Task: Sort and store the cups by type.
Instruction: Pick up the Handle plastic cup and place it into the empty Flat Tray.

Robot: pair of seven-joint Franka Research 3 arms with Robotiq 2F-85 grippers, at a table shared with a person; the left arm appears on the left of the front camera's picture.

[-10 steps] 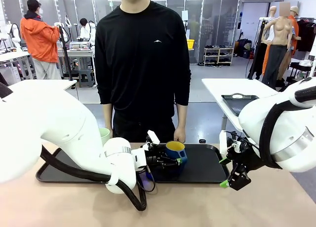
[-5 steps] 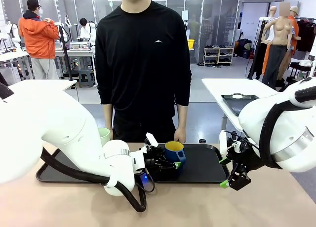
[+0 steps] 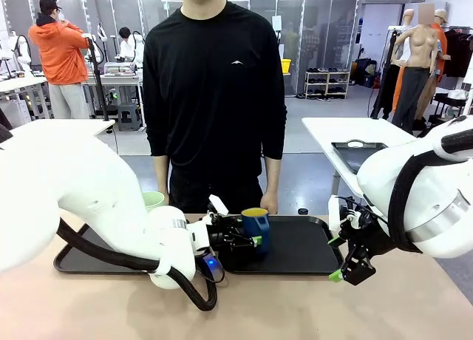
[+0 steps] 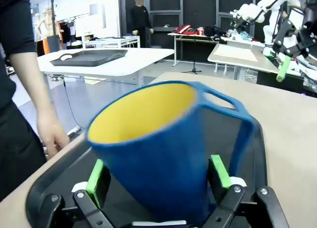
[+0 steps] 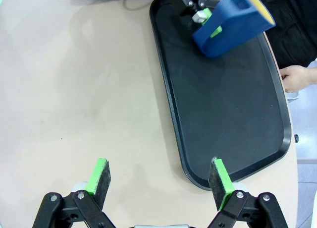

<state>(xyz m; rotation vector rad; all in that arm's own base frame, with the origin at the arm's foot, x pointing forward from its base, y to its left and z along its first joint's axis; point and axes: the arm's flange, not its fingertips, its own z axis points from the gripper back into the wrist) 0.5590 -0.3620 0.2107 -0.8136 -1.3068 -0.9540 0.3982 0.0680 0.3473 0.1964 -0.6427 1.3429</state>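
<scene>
While the left jaws grip one blue mug [image 3: 256, 225], the right stand wide — one green tumbler [image 3: 153, 200] beyond.

Both robot arms are bulky, glossy white shells with rounded joints. A thick black cable [image 3: 111, 257] loops under the left arm, whose wrist carries a silver ring and a small blue light. The right arm has a black band beside a silver ring. Each black two-finger gripper, left gripper [image 4: 157, 177] and right gripper [image 5: 159, 183], carries bright green pads [image 5: 100, 174] and visible screws. The person [image 3: 214, 96] wears a black long-sleeved top with a small pale chest logo.
</scene>
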